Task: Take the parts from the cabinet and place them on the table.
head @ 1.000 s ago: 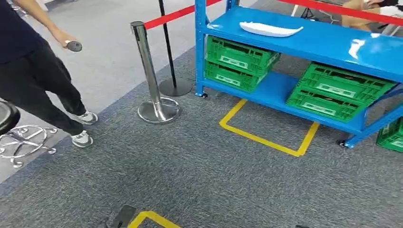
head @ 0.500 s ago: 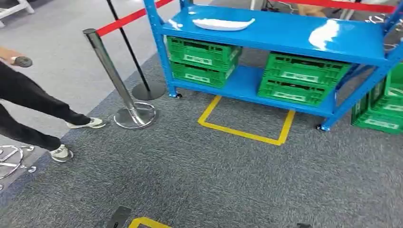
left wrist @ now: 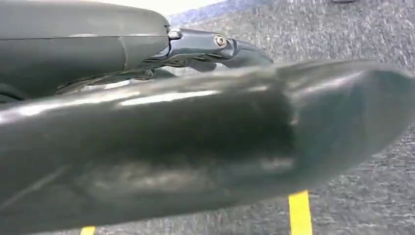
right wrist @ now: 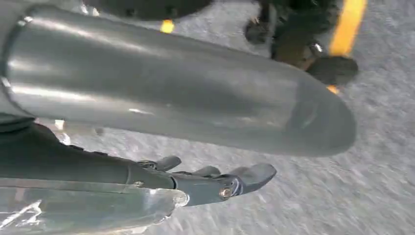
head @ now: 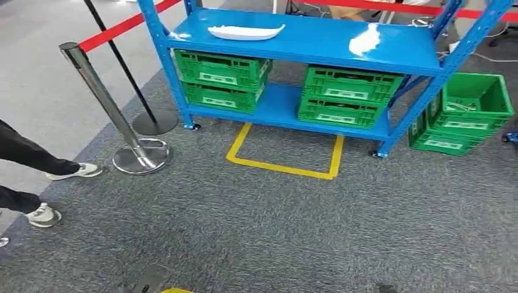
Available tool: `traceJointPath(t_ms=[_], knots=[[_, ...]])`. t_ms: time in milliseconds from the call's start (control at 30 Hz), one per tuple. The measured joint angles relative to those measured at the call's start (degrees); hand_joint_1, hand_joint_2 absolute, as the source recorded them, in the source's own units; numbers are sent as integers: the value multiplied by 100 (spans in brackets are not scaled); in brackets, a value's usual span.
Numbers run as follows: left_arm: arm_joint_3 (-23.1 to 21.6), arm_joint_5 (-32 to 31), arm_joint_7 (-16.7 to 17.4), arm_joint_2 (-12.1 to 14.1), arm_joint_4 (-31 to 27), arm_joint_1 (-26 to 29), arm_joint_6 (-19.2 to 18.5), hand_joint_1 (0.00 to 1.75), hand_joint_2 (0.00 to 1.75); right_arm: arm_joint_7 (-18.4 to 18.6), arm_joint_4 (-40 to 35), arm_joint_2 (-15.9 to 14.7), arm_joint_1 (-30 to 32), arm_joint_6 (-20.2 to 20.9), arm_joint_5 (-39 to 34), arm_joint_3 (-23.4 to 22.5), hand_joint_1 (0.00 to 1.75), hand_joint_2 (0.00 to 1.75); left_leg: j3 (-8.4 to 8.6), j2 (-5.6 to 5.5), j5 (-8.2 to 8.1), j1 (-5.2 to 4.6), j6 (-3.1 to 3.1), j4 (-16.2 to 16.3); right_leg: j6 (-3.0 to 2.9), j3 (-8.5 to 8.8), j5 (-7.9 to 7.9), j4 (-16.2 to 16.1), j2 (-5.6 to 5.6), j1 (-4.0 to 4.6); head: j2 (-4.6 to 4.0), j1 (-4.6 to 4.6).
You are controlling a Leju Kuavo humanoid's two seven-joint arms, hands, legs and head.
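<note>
Barely started, honestly: the white part (head: 245, 32) sits untouched on the blue cabinet (head: 317, 43), while the left hand (left wrist: 215, 46) and right hand (right wrist: 220, 181) hang with fingers loosely extended, holding nothing.

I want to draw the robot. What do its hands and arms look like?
Up close, the left hand has slim, dark grey-blue fingers with a small silvery screw. The right hand matches, also with a screw. A big, smooth, shiny grey rounded cover sits beside each one.

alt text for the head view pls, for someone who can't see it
A blue shelving rack stands on grey carpet with a white part on its top shelf and green crates below. A yellow floor outline lies before it; a stanchion and a person's legs are at left.
</note>
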Motion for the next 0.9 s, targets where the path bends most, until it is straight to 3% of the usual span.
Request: traceJointPath(t_ms=[67,100,133,200,233,267,300,400,433,467,500,533,600,667,733,767,900], knots=[[-37,-15,50,15,0,62,-2,0,0,163,2,41,-15,17,0,0,0,0,-4,156,-11,-28,17,5,9,-437,-431,973,-121,0,0,-9],[-50,-15,68,26,0,76,0,0,0,192,2,48,-3,24,0,0,0,0,-3,220,-12,-31,16,5,12,-532,-475,1203,-130,1,0,-7],[-63,-15,83,37,0,75,0,0,0,212,5,59,15,26,-7,0,0,0,2,278,-16,-30,13,5,15,-471,-376,1122,-134,0,0,-11],[-79,-9,92,50,0,66,-2,0,0,220,5,72,20,30,-7,0,0,0,30,378,-35,-25,-13,7,10,-1,42,305,-204,-3,0,-9],[-79,11,92,50,0,63,0,0,0,220,5,79,10,28,-6,0,0,0,59,418,-55,-21,-45,12,16,333,245,-261,-329,-6,0,-5],[-79,31,77,66,0,62,0,0,0,225,5,107,-14,5,0,0,0,0,68,446,-79,-71,-91,28,12,492,158,-554,-510,30,0,0],[-79,33,55,70,0,51,-2,0,0,229,5,123,-24,-18,4,0,0,0,67,466,-94,-87,-116,47,-66,535,207,-571,-419,8,0,-22],[-81,33,22,66,0,-32,-28,0,0,165,5,138,5,-51,39,0,0,0,79,522,-64,-77,-169,30,-157,480,206,-546,-344,31,-2,-48],[-81,39,11,57,-2,-54,-37,0,0,105,5,138,1,-61,39,0,0,0,73,495,-80,-66,-204,18,-193,485,230,-556,-314,14,0,-50],[-81,55,-15,55,-2,-75,-52,0,0,49,4,138,-9,-75,39,0,0,0,80,498,-56,-80,-114,6,-176,480,236,-552,-323,13,0,-68],[-81,92,-67,44,-2,-109,-105,0,0,0,2,138,-10,-77,31,0,0,0,79,504,-64,-82,31,6,-178,476,237,-552,-307,18,0,-83],[-79,162,-132,37,-4,-133,-171,0,0,-27,2,138,-7,-88,20,-2,0,0,79,504,-47,-87,108,6,-179,476,238,-552,-305,23,0,-81],[0,526,-436,0,-31,-148,-510,0,0,-88,5,138,-8,-112,-22,-9,0,0,76,503,-41,-85,103,0,-186,475,233,-551,-306,31,0,-81],[204,973,-759,-35,-48,-145,-860,0,0,-105,2,138,-13,-120,-50,-15,0,0,75,503,-17,-78,21,-20,-190,471,234,-550,-311,48,0,-81],[432,1169,-929,-57,-48,-141,-1034,0,0,-105,4,138,-11,-125,-61,-20,0,0,73,503,-2,-57,-189,-45,-216,458,237,-547,-317,62,0,-81],[511,1193,-949,-63,-50,-139,-1066,0,0,-105,2,138,-11,-129,-61,-22,0,0,67,503,2,-50,-233,-46,-223,453,241,-547,-321,67,0,-77],[682,1206,-988,-68,-50,-134,-1097,0,0,-68,5,138,-10,-131,-55,-37,0,0,63,502,5,-57,-236,-46,-232,453,256,-551,-321,58,0,-77]])
